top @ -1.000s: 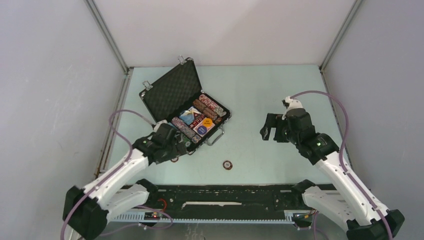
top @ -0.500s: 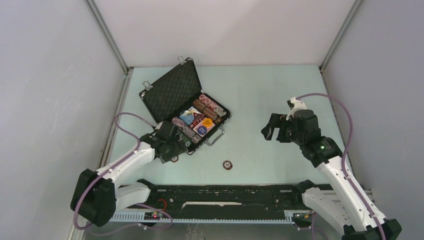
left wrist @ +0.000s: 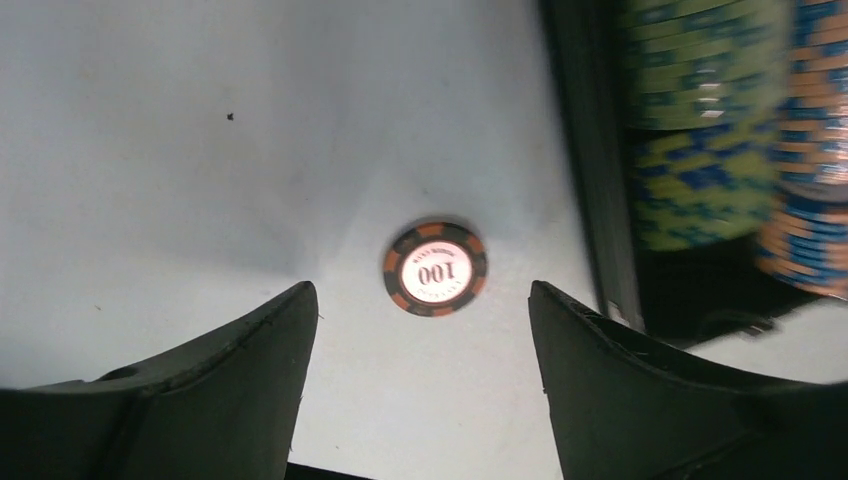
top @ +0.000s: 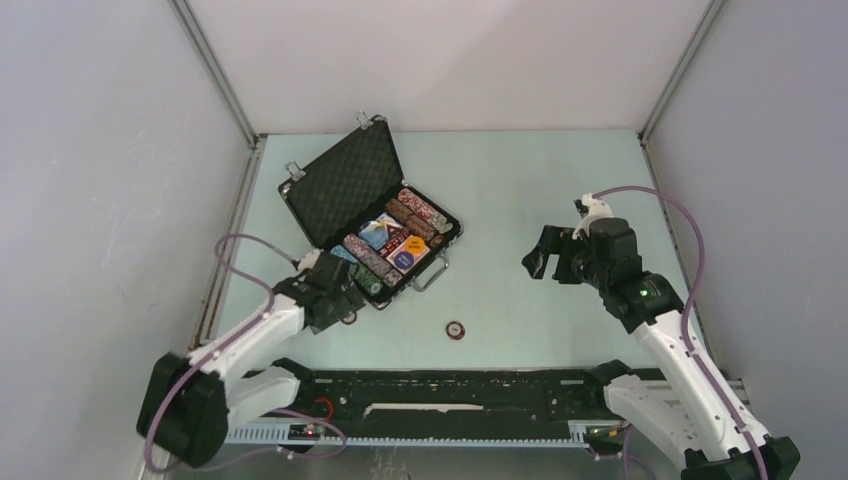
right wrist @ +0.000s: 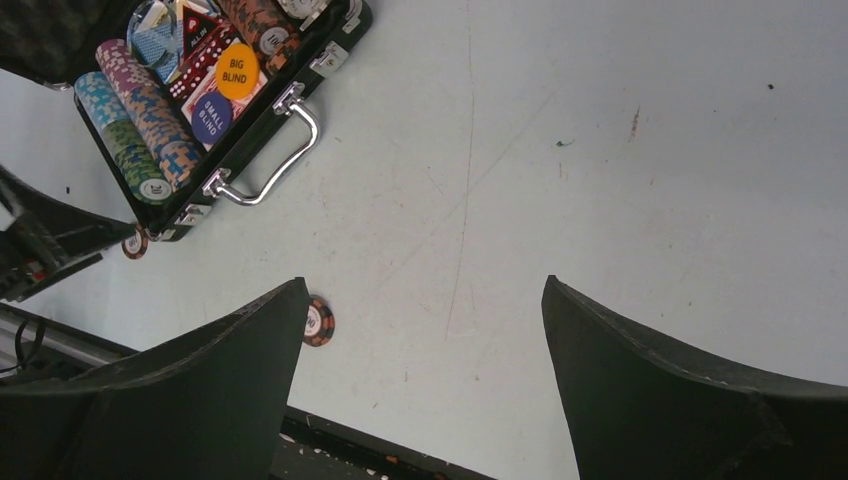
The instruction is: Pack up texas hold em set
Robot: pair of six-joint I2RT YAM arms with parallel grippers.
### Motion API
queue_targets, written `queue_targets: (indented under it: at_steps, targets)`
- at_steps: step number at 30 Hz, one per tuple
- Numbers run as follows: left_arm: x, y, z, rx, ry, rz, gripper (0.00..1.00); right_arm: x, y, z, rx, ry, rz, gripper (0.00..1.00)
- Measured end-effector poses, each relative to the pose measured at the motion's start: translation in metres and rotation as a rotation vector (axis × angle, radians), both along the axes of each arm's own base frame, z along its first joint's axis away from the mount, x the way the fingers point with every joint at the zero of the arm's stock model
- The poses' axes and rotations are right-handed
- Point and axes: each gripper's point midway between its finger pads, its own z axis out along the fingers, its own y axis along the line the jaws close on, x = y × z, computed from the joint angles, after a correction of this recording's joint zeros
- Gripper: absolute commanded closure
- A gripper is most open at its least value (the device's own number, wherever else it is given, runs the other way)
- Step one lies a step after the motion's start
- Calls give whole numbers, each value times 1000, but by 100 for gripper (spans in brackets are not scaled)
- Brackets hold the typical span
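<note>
The left fingers (left wrist: pixel 235 375) spread wide and empty astride a stray chip (left wrist: pixel 435 268) just beside the open case (top: pixel 345 185) on the tabletop's (top: pixel 520 180) left, likely to pinch it, while the right fingers (right wrist: pixel 200 390), equally wide and empty, hover well apart.

Near corner: a loose chip (left wrist: pixel 435 268) is framed by the spread fingers of the left gripper (left wrist: pixel 422 290), neither finger touching it.
Obstacle: the case (left wrist: pixel 597 180) wall is set just beside that chip.
Far left: passage is barred by the raised lid (top: pixel 345 183).
Front: the handle (right wrist: pixel 272 165) is seen jutting toward a second chip (top: pixel 455 328), which is ringed by bare table (top: pixel 520 180).
Right half: open table is left before the right gripper (top: pixel 545 262).
</note>
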Motion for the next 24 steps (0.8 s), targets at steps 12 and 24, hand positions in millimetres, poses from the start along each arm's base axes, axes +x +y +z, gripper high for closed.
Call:
queue_targets:
  at_steps: [12, 24]
  targets:
    - [6, -1, -20, 45, 93, 31, 41, -1, -1, -1, 0, -3, -3, 4]
    - [2, 0, -21, 50, 128, 62, 34, -1, -1, -1, 0, -2, -4, 5]
